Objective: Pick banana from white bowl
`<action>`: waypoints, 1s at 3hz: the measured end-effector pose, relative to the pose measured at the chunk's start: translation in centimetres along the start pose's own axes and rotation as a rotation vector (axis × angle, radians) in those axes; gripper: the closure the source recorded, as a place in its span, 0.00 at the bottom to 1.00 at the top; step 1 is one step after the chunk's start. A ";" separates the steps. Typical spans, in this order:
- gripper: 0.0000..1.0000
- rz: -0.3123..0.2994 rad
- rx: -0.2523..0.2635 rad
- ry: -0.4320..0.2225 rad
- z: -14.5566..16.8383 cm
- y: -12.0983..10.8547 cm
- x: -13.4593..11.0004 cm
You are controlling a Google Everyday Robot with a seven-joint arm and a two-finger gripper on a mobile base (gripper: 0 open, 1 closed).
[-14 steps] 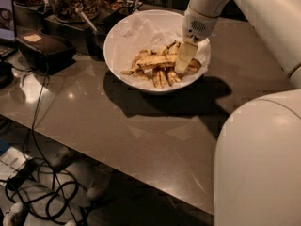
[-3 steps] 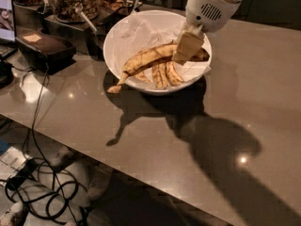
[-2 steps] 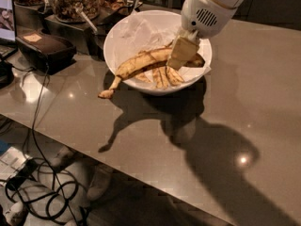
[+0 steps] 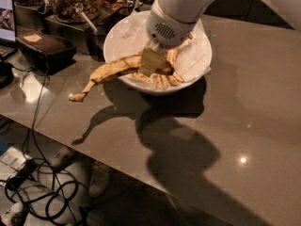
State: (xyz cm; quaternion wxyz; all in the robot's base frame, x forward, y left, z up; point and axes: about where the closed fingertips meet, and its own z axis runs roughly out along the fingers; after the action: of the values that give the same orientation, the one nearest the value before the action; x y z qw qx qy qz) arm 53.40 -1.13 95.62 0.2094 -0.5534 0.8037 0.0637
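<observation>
In the camera view, the banana (image 4: 113, 70) lies slantwise across the near left rim of the white bowl (image 4: 141, 86). Its thicker end is inside the bowl and its thin brownish stem end reaches out past the rim, clear of the table (image 4: 244, 107), where it throws a separate shadow.

The skin is yellow with heavy brown-black speckling, so I judge the fruit overripe. It is probably light, soft and easy to bruise, with a skin that could split or slide off the flesh under a hard squeeze. It curves and sags toward the stem, which suggests it bends rather than staying stiff. The safest hold is across the thick part of the body, near the balance point, with gentle pressure. The stem looks too thin and weak to carry it.

The end effector (image 4: 151, 65) hangs from the white wrist above the bowl's middle and reaches down to the banana's inner part. Its tan fingers (image 4: 149, 60) are drawn narrow and closed around the banana there, well toward one end, so most of its length hangs out to the left as a lever. Just beside the grip, the shorter bananas (image 4: 162, 81) rest on the crumpled paper (image 4: 190, 55) lining the bowl. I cannot tell whether the fingers touch them.
</observation>
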 end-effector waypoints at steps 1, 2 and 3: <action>1.00 0.004 0.005 0.003 0.0 0.0 -0.2; 1.00 0.021 -0.012 -0.001 -0.9 0.5 0.8; 1.00 0.062 -0.003 0.006 -2.3 0.9 2.7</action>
State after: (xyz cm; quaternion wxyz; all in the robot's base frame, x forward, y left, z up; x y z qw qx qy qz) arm 51.12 -3.85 96.47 0.2039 -0.5286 0.8211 0.0699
